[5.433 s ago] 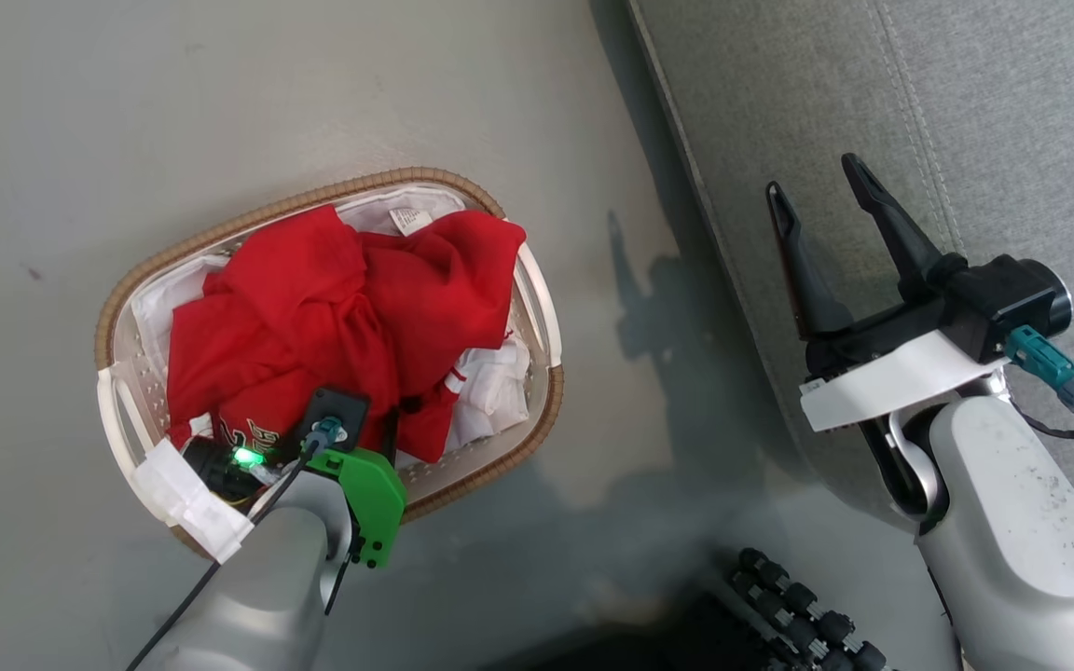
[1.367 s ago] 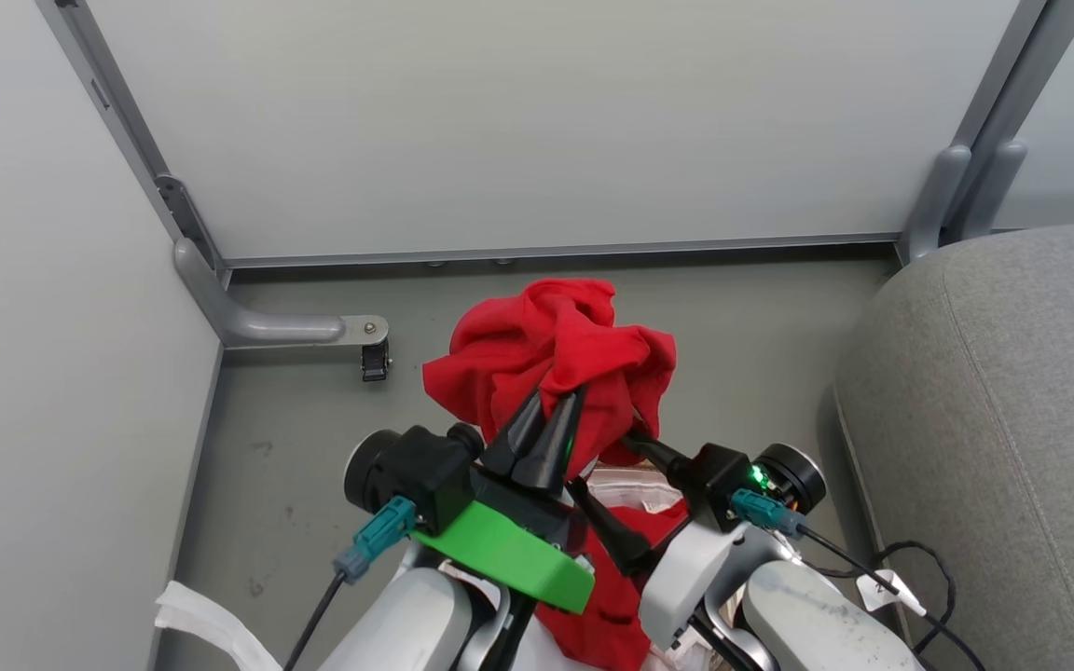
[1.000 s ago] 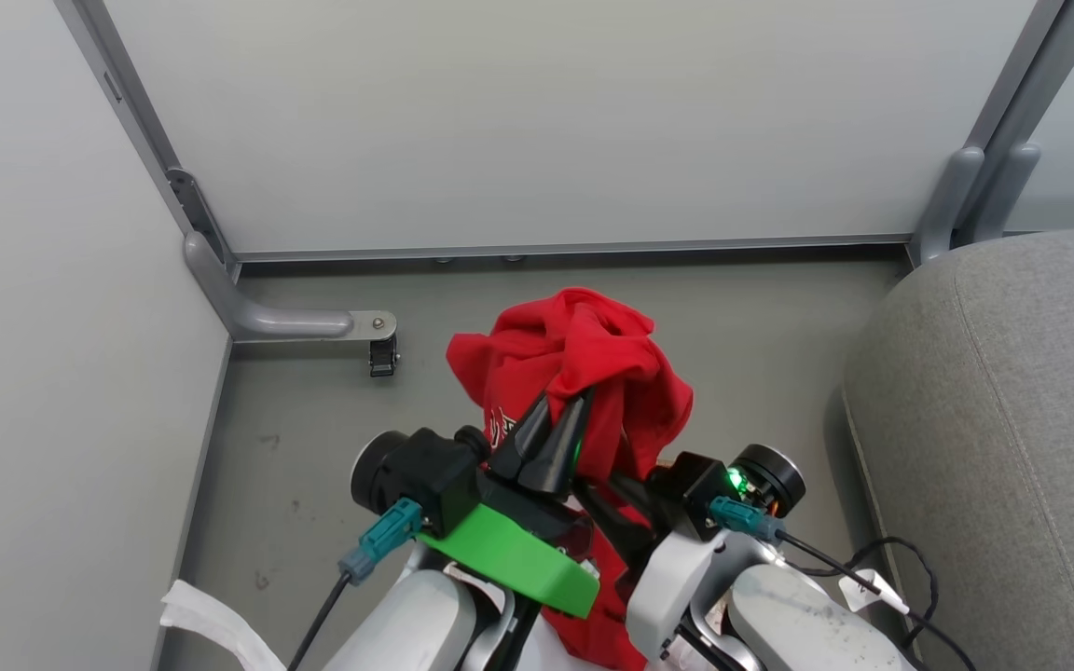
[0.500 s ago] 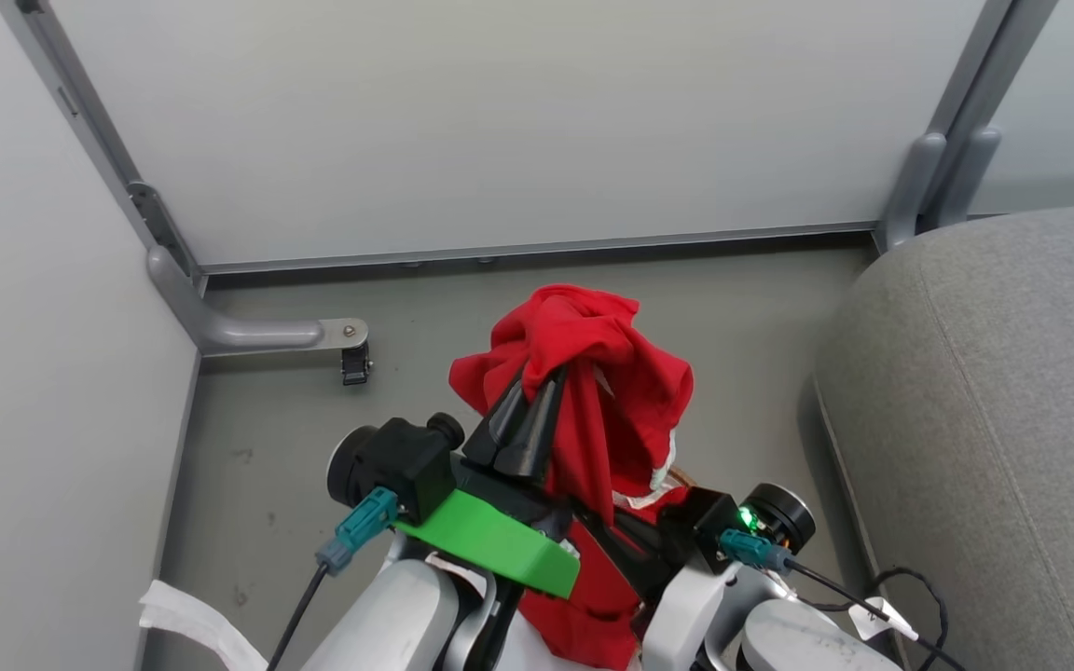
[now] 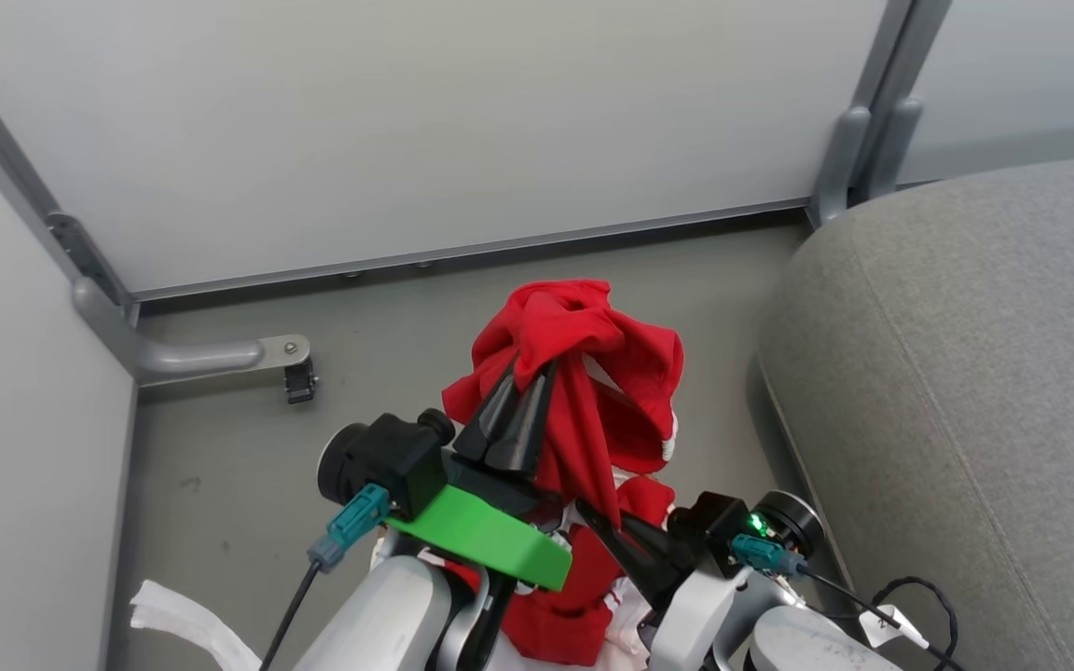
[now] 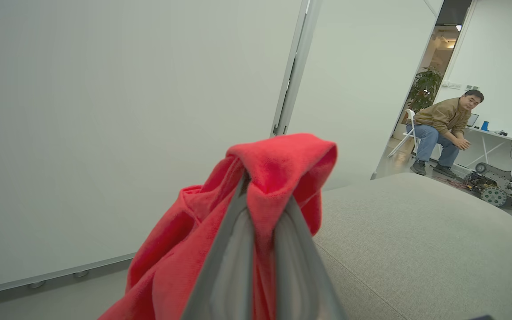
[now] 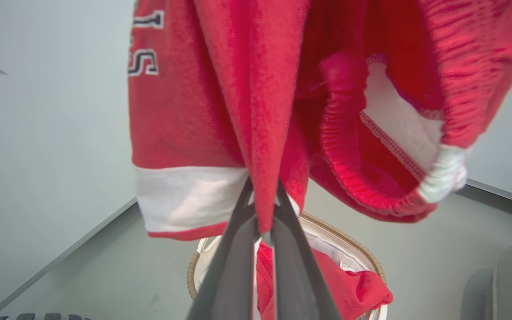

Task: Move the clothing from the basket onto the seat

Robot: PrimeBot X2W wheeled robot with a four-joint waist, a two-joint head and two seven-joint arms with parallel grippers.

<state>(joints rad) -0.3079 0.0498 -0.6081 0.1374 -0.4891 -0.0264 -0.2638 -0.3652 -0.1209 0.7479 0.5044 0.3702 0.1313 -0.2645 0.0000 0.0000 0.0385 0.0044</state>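
I think the clothing point(image 5: 593, 373) can slip and fall on the floor point(image 5: 220, 466) before it reaches the seat point(image 5: 966, 373), because each grip pinches only 1 thin fold; the left fingers point(image 5: 490, 419) are together, clamped on its top bunch; the right fingers point(image 7: 234, 266) are clamped on a lower fold, and the basket point(image 7: 190, 273) stands below them; the seat is to the right of both.

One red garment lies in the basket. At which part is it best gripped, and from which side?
Probably the bunched red fold of the garment in the basket, near the rim. Come from straight above: the basket walls close off the sides, and the fold rises above the white liner, so two fingers can pinch it alone.
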